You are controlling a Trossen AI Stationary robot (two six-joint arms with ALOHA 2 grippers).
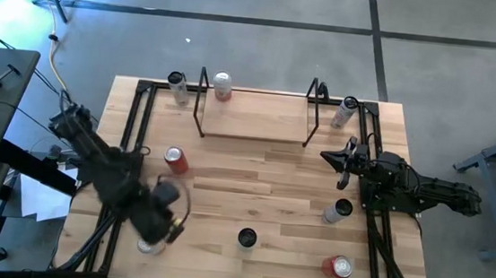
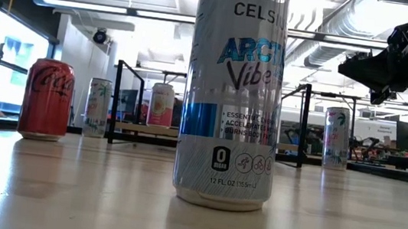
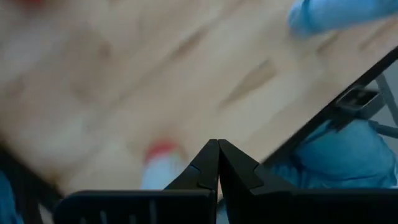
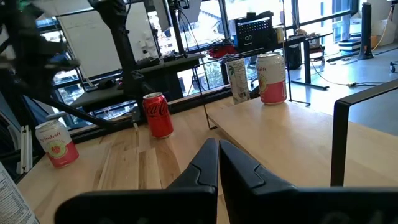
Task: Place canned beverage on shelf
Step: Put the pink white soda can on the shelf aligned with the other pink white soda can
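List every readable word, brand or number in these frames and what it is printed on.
"CELSI", "ARCT", "Vibe", "0", "12 FL OZ (355": tall silver-blue can nearest the low camera.
"Coca": red can, script partly readable.
"Spindrift": pink-white can at the left of the right wrist view, partly readable.
Printing on the other cans, including the pink-white can on the wooden shelf, is too small to read.

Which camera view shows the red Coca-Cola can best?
The low view: the red Coca-Cola can stands upright and sharp, logo readable. The high view shows its top and red side near the left arm. The right wrist view shows it smaller. The left wrist view is too blurred to tell.
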